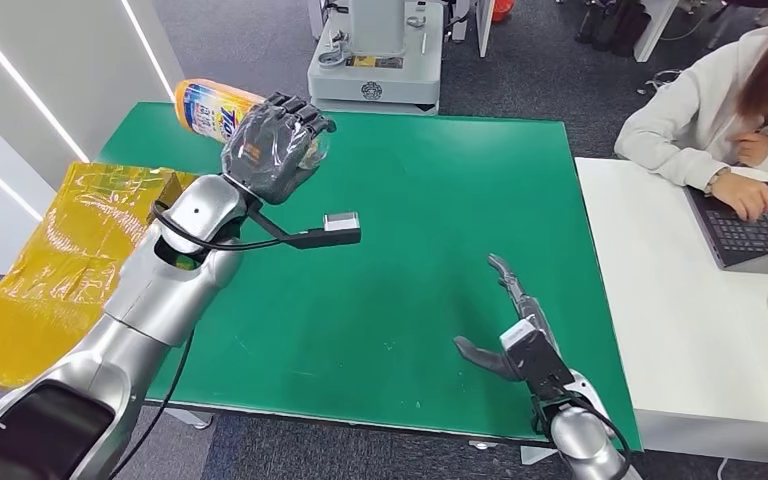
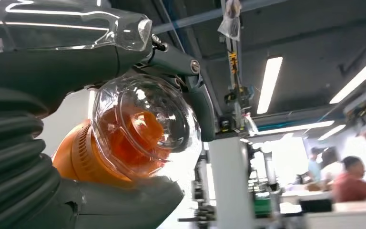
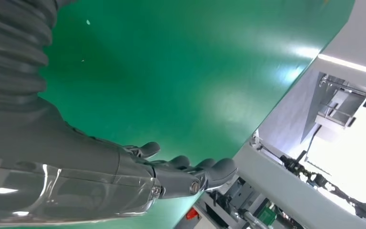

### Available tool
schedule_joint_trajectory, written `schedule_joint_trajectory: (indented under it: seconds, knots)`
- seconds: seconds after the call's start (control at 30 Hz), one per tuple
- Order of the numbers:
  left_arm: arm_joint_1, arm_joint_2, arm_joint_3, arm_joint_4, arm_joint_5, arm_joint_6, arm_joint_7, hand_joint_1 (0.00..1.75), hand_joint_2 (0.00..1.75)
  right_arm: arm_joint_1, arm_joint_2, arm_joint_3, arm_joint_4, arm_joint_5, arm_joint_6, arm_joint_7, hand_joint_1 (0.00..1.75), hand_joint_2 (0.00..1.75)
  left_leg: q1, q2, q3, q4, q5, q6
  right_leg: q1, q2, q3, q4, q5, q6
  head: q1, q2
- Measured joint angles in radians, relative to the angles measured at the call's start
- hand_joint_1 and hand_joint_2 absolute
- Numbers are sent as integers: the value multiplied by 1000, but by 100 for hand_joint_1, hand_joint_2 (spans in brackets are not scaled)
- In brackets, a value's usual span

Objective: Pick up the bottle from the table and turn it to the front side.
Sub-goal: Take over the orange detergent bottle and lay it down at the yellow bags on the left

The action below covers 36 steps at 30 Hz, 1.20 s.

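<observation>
One bottle [image 1: 210,105] in play, upper left of the head view, lifted off the green table [image 1: 430,200] and lying roughly on its side, orange base pointing to the upper left, with the printed label partly visible past the knuckles. The left hand [image 1: 272,148] is wrapped around its cap end, fingers closed over it; in the left wrist view the clear cap [image 2: 145,124] and orange neck sit between thumb and fingers [image 2: 198,90], so the grip looks like it is on the narrow end rather than the body. My read: pickup is done and the turn is the step in hand. Do it as a slow wrist roll, since holding near the cap leaves the heavy end hanging out and it could swing or slip. Stop once the label faces the camera squarely. The right hand [image 1: 510,335] hovers at lower right, fingers spread, holding nothing. A person [image 1: 730,110] works at a laptop [image 1: 755,235] at upper right, well apart.
</observation>
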Motion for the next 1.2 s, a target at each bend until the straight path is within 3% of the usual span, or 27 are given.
schedule_joint_trajectory:
  seconds: [0.17,0.33,0.53,0.67,0.93,1.2]
  knots:
    - [-38,40,-32,66,-171,-31,68,175,175,53,-4,-38,-49,5,-1,0,0,175,0,1,0,0,0,0,0,1,0,0,0,0,0,0]
    - [-51,75,-52,103,-234,-69,111,175,175,87,-10,-64,-83,10,-1,0,0,175,0,1,0,0,0,0,0,2,0,0,0,0,0,0]
    - [-87,130,-112,141,-246,-174,178,175,175,138,-12,-102,-130,26,-2,0,0,175,0,2,0,0,0,0,0,2,-1,0,0,0,0,0]
    - [-117,172,-165,167,-247,-298,215,175,175,178,-12,-139,-171,49,0,10,0,175,0,2,0,0,0,0,0,2,-1,0,0,0,0,0]
    - [-115,243,-185,180,-248,-474,204,175,175,233,-4,-204,-227,78,31,15,0,175,0,2,-1,0,0,0,0,2,-1,0,0,0,0,0]
    - [-86,299,-185,184,-244,-501,184,175,175,240,5,-236,-231,82,36,7,0,175,0,2,-1,-1,0,0,0,2,-1,0,0,0,0,0]
